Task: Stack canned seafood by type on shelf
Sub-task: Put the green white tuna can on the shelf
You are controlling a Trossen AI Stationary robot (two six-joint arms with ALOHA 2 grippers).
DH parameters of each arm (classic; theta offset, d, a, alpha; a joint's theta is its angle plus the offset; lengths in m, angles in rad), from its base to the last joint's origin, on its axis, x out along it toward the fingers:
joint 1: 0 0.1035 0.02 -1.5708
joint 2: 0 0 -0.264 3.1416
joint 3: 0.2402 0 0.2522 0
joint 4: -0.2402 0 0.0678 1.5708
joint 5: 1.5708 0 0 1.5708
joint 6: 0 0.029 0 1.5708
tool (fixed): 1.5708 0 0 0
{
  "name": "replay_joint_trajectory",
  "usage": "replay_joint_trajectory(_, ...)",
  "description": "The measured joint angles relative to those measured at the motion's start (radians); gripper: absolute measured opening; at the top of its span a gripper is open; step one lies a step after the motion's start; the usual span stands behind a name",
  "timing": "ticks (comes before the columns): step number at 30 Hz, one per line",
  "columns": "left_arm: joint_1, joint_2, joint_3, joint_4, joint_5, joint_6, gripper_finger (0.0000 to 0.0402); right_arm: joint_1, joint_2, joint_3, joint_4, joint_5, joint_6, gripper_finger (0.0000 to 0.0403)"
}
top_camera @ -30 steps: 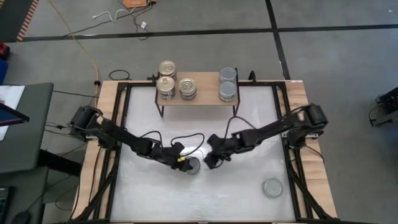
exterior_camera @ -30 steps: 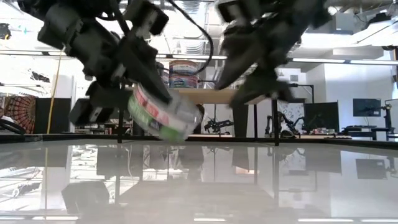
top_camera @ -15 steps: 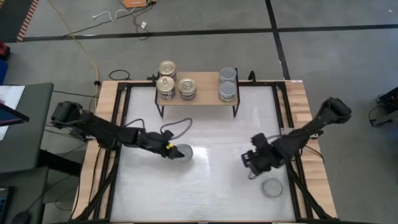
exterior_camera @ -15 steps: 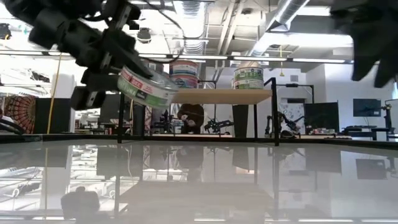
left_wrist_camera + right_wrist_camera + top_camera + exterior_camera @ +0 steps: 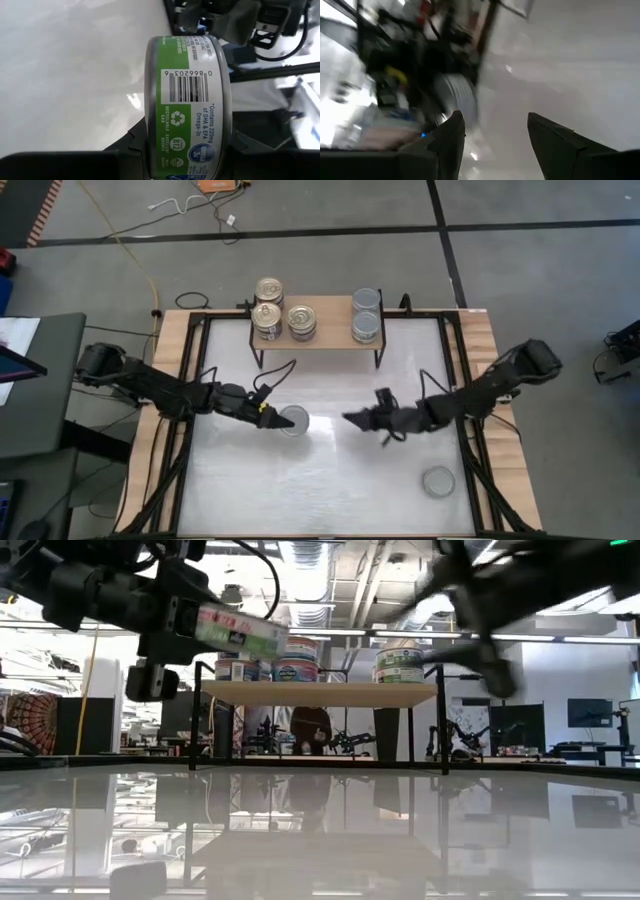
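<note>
My left gripper (image 5: 275,418) is shut on a can of seafood (image 5: 293,420) with a silver-grey lid and a green label (image 5: 187,100). It holds the can above the middle-left of the table, about level with the shelf top (image 5: 240,632). The light-wood shelf (image 5: 325,336) stands at the far edge on black legs. It carries gold-lidded cans (image 5: 267,320) (image 5: 301,321) on its left and a silver-lidded stack (image 5: 366,315) on its right. My right gripper (image 5: 352,418) (image 5: 495,145) hovers open at mid-table, pointing at the held can, with nothing between its fingers. My left gripper pinches the can between its two fingers, one on each flat end, at the edge nearest the gripper (image 5: 148,137). The fingers come in nearly level from the table's left. The can is lifted clear of the table and sits almost level, lid up.
One loose silver-lidded can (image 5: 437,481) lies on the white tabletop near the front right. Cables run along both arms. A black frame edges the tabletop (image 5: 200,480).
My left gripper has carried the can up and toward the table's far left, and the can has gone from tilted to almost level. My right gripper drew away toward the near right, then swung back toward the centre, turning as it went.
</note>
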Motion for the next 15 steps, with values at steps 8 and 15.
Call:
replay_joint_trajectory(8, 0.008, 0.0, 0.002, 0.04, 0.038, -0.049, 0.0118, -0.167, 0.178, 0.098, 0.254, -0.19, -0.122, 0.024)
replay_joint_trajectory(15, 0.008, 0.0, 0.002, 0.072, 0.07, -0.059, 0.0125, -0.229, 0.318, 0.298, 0.251, -0.393, -0.287, 0.024)
